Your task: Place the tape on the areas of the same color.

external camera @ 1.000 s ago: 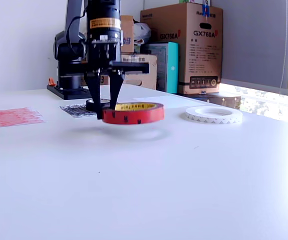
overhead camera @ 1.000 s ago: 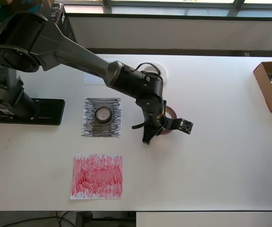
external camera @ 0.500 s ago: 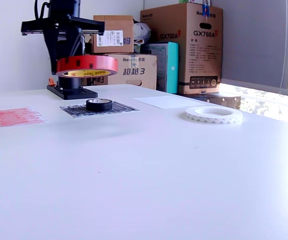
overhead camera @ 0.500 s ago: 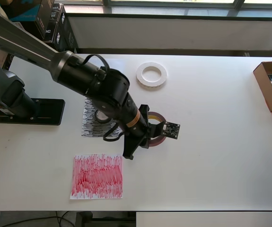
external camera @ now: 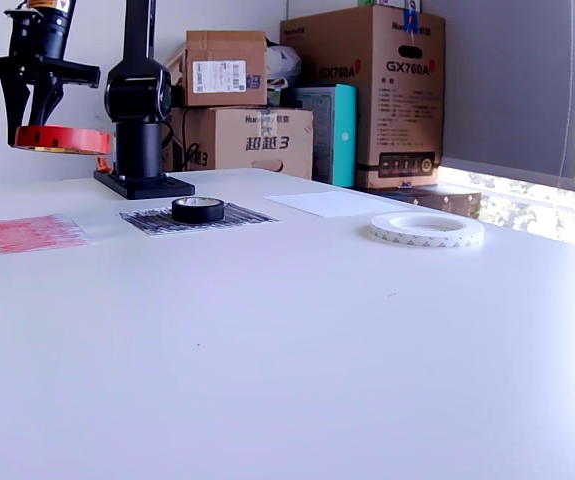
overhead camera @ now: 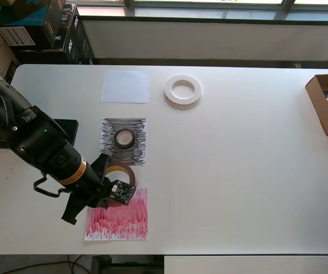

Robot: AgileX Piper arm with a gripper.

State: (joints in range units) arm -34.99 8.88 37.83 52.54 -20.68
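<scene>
We see gripper [external camera: 39, 108] clamped on red tape [external camera: 62, 139], held high above table [overhead camera: 255, 171] for clearance, hovering at 12 o'clock edge of red sheet [overhead camera: 124, 220]; lowering remains.

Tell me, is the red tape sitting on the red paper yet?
No, the fingers hold the red tape in the air, well above the red paper.

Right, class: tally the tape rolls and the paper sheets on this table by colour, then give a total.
Red: 2, red tape in the gripper, red sheet
Black: 2, black tape, black sheet
White: 2, white tape, white sheet
Total: 6
</scene>
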